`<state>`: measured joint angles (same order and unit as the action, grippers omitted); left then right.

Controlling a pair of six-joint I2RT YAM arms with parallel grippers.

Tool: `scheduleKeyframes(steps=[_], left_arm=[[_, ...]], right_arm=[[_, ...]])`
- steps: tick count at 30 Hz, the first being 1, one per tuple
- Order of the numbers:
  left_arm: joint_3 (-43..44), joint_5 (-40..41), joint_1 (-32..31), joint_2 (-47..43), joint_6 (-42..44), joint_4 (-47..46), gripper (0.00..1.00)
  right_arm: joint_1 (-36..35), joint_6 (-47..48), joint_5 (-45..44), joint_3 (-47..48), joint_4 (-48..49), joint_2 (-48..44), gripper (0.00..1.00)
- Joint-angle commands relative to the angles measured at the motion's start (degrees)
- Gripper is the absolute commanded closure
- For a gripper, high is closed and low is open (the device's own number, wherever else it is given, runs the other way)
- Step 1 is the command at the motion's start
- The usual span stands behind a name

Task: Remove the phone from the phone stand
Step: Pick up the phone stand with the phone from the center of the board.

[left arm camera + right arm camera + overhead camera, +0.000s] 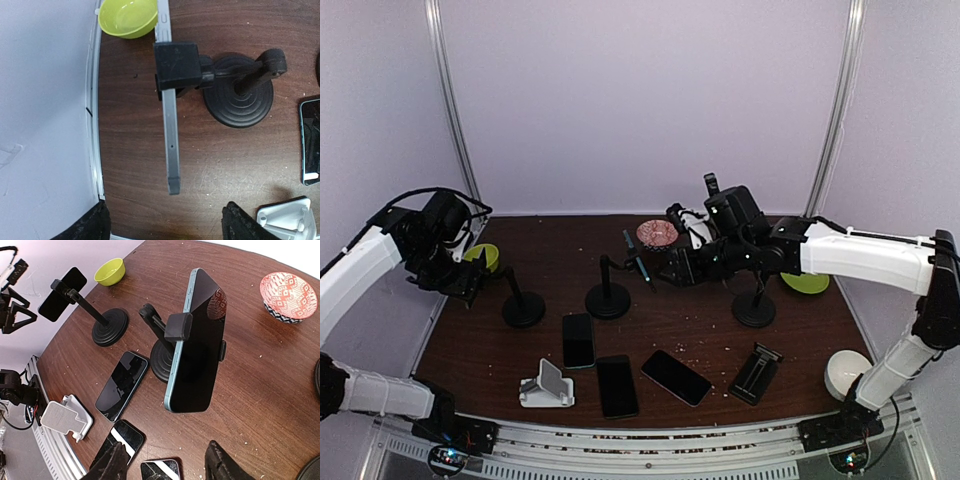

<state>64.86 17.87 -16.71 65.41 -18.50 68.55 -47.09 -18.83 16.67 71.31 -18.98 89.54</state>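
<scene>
Closest to the overhead lens are my two arms, the left arm [360,270] and the right arm [860,255], both reaching out over the table [650,325]. I take the middle stand [608,300] as my marker.

Clamped on it is a teal-edged phone [197,345]. It stands nearly upright, long axis up and down, with the clamp pinching its long edges about halfway up. My right hand [166,450] hovers just right of the middle stand, looking onto that phone's dark face. Its fingers are about half spread and hold nothing.

Left of the middle stand is the left stand [523,310], carrying a grey-edged phone [170,140]. My left hand [165,215] sits further left again, beyond that second stand, with its fingers wide apart and empty. From its wrist camera the grey-edged phone shows edge-on. Its long axis runs straight away from the gap between the fingers, and its near end is just ahead of them, not touching.

I judge each hand nearest its own phone. For the left, a straight advance along that axis would put a finger on either face.

Loose phones [617,385] lie flat on the near side of the middle stand.
</scene>
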Motion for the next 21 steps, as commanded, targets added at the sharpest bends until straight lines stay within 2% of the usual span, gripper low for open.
scheduleKeyframes(steps=[1,7,16,21], left_arm=[[-1.7,-2.7,3.0,2.7,0.9,-4.7,0.24],[-2.6,-4.4,5.4,6.9,1.0,-7.7,0.36],[-4.7,-9.2,5.5,7.6,2.9,-12.3,0.73],[-5.5,-12.4,5.5,7.5,4.8,-14.7,0.82]], right_arm=[[0.0,-0.4,-1.0,-2.1,1.7,-2.9,0.46],[0.1,-0.4,-0.4,-1.9,2.0,-1.4,0.46],[0.3,1.0,-1.0,1.4,0.6,1.4,0.46],[0.3,2.3,-0.3,4.4,-0.6,2.5,0.46]])
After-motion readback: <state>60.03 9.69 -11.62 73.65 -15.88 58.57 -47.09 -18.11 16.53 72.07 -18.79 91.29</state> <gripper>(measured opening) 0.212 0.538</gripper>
